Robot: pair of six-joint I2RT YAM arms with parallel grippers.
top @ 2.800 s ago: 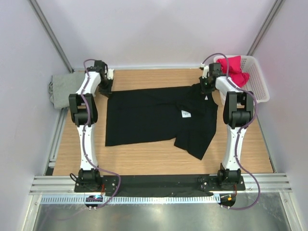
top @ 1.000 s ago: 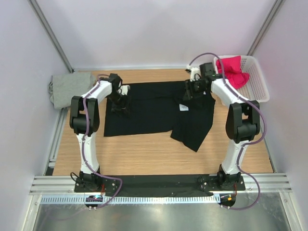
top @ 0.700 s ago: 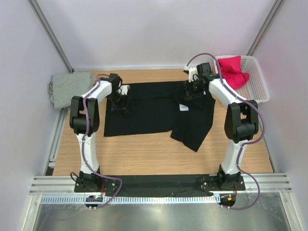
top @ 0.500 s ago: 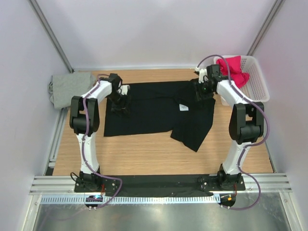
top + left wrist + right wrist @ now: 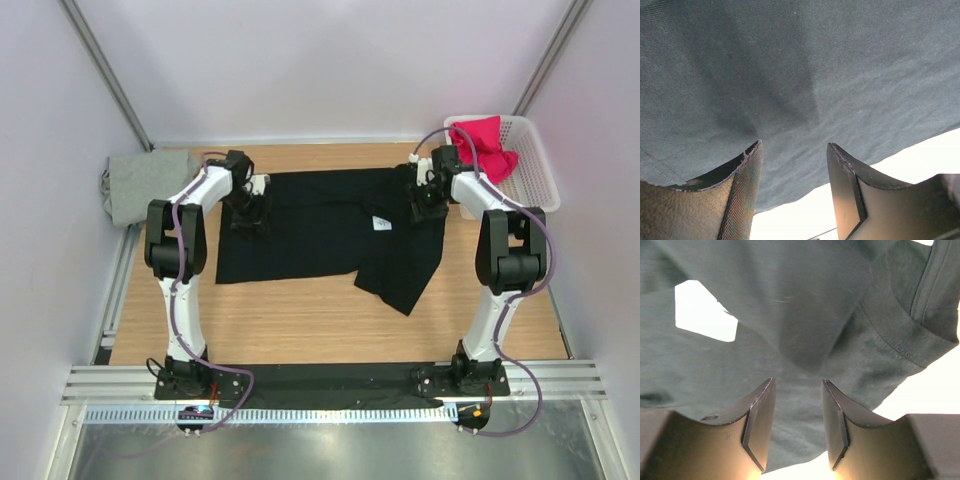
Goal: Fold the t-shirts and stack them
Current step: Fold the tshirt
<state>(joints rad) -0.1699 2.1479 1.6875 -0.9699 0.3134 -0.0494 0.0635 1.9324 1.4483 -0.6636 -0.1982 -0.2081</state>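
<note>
Left gripper [image 5: 795, 145] and right gripper [image 5: 798, 381] of mine stand spread, pinching nothing; black t-shirt [image 5: 310, 235] lies directly beneath both; its long axis runs from one to the other.

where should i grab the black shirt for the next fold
The black shirt lies flat on the table, so only an edge offers a pinch. Probably take its far edge near both ends, coming down from above.

Black t-shirt [image 5: 300, 235] lies centre, partly folded; grey t-shirt [image 5: 145, 185] left, magenta t-shirt [image 5: 485, 143] right.
</note>
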